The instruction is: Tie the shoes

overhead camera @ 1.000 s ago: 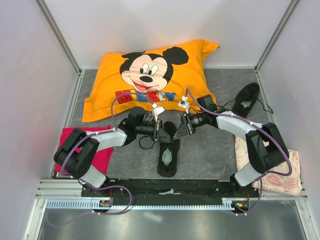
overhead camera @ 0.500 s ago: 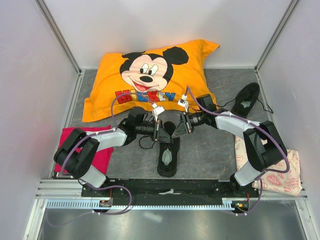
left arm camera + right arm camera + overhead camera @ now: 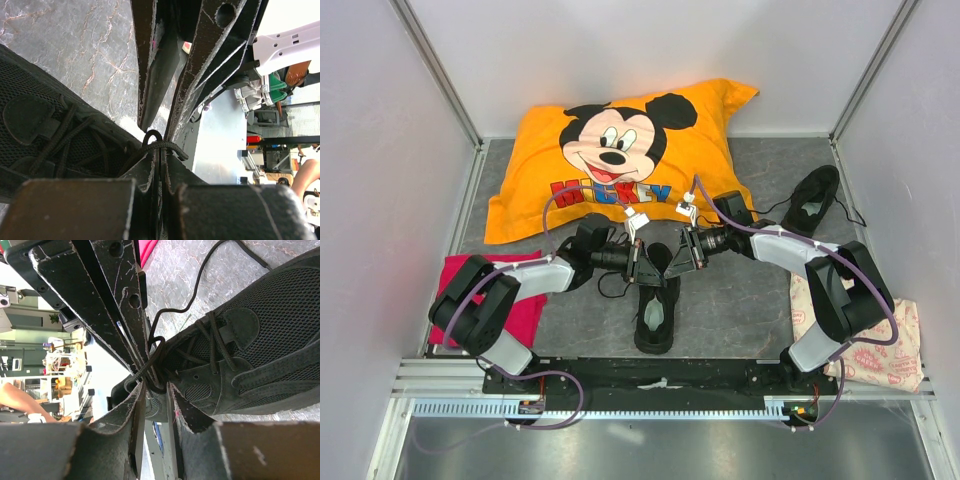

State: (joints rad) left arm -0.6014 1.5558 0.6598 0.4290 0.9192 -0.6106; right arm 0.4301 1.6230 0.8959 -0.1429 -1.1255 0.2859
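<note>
One black shoe (image 3: 655,312) lies at the table's middle, its pale insole showing. It also fills the left wrist view (image 3: 45,125) and the right wrist view (image 3: 260,335). The second shoe (image 3: 813,200) lies at the back right, apart from both arms. My two grippers meet tip to tip over the middle shoe's laces. My left gripper (image 3: 642,262) (image 3: 162,150) is shut on a black lace loop (image 3: 160,145). My right gripper (image 3: 672,258) (image 3: 156,387) has a narrow gap between its jaws, with a lace strand (image 3: 150,365) lying across its tips, not clamped.
An orange Mickey Mouse pillow (image 3: 620,150) lies just behind the grippers. A pink cloth (image 3: 525,305) lies under the left arm. A patterned cloth (image 3: 885,355) lies under the right arm. Grey walls close in both sides, and a metal rail (image 3: 660,385) runs along the near edge.
The right gripper has edged slightly left toward the left gripper. The left arm and the shoes have hardly moved.
</note>
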